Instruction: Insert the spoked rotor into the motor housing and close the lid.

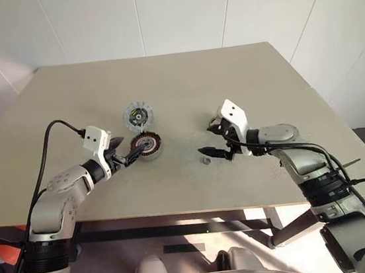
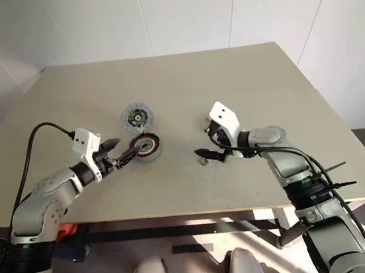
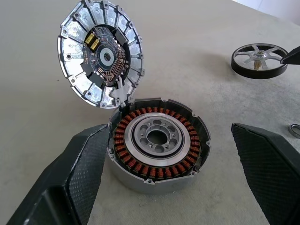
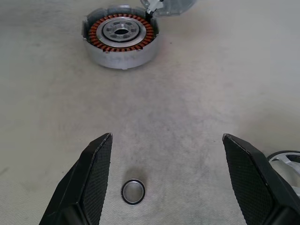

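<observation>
Right gripper point(image 4: 166, 180) spread wide, nothing pinched; small ring point(image 4: 133, 192) flat on table point(image 1: 242, 82) between its fingers, nearer one of them. Spoked rotor point(image 3: 259, 60) lying flat, axis up, just beside right gripper, mostly cut off in right wrist view. Left gripper point(image 3: 171, 176) spread too, fingers either side of motor housing point(image 3: 159, 143), contact hard to tell. Housing open-side up, coils showing. Lid point(image 3: 101, 58) swung open, standing up at housing's far edge.

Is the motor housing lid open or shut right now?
Open. The lid stands tipped back on its hinge, exposing the copper windings inside the motor housing.
</observation>
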Tool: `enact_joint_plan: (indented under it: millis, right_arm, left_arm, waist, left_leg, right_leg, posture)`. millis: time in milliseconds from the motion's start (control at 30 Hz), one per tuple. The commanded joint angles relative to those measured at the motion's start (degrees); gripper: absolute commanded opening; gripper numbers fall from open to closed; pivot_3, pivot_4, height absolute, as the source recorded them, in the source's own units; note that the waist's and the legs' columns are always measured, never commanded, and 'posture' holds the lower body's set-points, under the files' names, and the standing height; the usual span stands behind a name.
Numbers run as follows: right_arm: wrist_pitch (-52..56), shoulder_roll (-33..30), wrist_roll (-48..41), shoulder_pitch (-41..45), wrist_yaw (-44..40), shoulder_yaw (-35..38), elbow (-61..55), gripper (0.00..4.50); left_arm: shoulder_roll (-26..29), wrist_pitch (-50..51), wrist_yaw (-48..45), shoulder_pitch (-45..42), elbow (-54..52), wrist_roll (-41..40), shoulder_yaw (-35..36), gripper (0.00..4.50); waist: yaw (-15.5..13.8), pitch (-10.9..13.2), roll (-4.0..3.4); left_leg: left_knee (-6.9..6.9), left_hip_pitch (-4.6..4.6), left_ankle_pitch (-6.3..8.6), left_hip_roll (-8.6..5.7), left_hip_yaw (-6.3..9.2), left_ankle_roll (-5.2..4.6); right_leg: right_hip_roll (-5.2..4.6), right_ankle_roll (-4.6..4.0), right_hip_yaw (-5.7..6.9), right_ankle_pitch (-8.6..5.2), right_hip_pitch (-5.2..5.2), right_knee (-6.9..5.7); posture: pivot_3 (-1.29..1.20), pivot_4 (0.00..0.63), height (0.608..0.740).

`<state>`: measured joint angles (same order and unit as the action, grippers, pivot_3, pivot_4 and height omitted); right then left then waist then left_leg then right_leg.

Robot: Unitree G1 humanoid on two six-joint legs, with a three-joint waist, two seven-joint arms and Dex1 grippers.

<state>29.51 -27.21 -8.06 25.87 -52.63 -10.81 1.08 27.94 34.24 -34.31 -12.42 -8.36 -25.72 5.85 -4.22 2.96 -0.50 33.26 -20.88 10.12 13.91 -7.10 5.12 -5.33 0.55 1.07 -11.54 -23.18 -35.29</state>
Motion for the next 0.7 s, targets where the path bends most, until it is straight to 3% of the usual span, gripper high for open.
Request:
enact_joint_plan:
  millis: [33, 700]
  right_arm:
    - [1.3, 0.0, -0.2, -0.3, 0.7, -1.0, -1.7, 4.24]
    - [-3.3, -4.8, 2.7, -2.5, -2.1, -3.5, 3.7, 4.24]
  left_arm:
    - [0.2, -1.0, -0.5, -1.3, 0.0, 0.2, 0.3, 4.39]
    - [0.8, -0.9, -0.2, -0.7, 1.0, 1.1, 1.5, 4.39]
  waist:
    - [0.0, 0.0, 0.00]
    - [-0.1, 0.0, 0.00]
  left_leg:
    - [0.00, 0.02, 0.00, 0.00, 0.00, 0.01]
    - [0.00, -0.02, -0.01, -0.01, 0.00, 0.01]
  right_leg:
    - [0.00, 0.00, -0.01, 0.00, 0.01, -0.01]
    - [0.00, 0.00, -0.02, 0.00, -0.01, 0.01]
  posture:
    - [0.00, 0.000, 0.740]
    - [0.00, 0.000, 0.740]
